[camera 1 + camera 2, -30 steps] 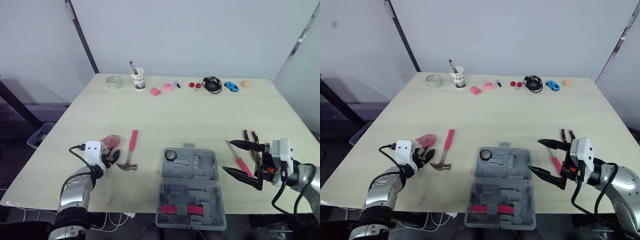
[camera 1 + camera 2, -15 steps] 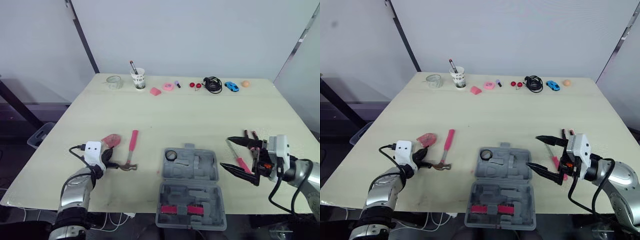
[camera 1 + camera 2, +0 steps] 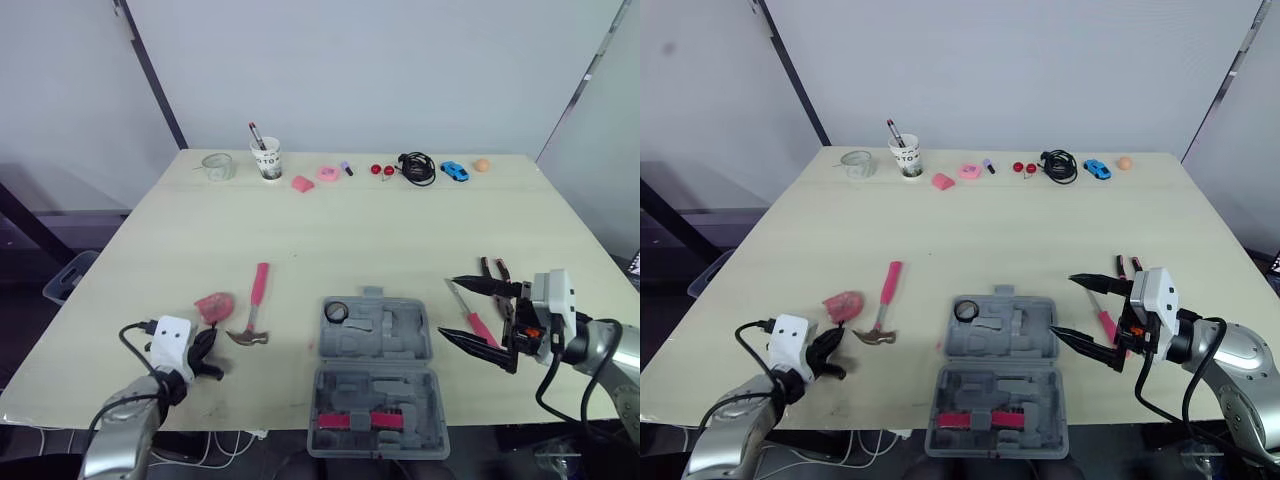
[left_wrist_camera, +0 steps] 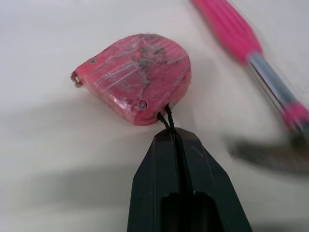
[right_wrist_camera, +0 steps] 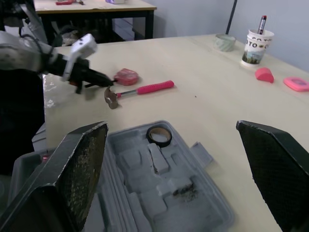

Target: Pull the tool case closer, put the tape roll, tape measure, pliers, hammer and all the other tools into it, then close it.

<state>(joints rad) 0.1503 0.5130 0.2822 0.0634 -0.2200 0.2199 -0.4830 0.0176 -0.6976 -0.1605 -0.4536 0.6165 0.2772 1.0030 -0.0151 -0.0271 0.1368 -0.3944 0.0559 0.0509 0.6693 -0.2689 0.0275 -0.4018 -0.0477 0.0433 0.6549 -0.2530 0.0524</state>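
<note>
The tool case lies open at the near edge of the table, about midway along it, both grey halves flat. The tape roll sits in the far left corner of the far half. The near half holds a pink-red insert.

Left of the case, the hammer rests on the table with its pink handle pointing toward the far edge and its metal head nearest the case. The pink tape measure lies just beside the hammer, on the side away from the case. The left gripper is near the table's near left corner, just short of the tape measure. Its two fingers are pressed together, and the tape measure's thin black cord runs into the seam between them and appears pinched there.

Right of the case, the pink-handled screwdriver and the pliers lie side by side on the table. The right gripper hovers by the case's right edge near the screwdriver, with its fingers spread wide and nothing between them.

Along the far edge stand a glass jar and a paper cup with a pen in it. Then come small pink pieces, a black cable, a blue toy car and an orange ball.
</note>
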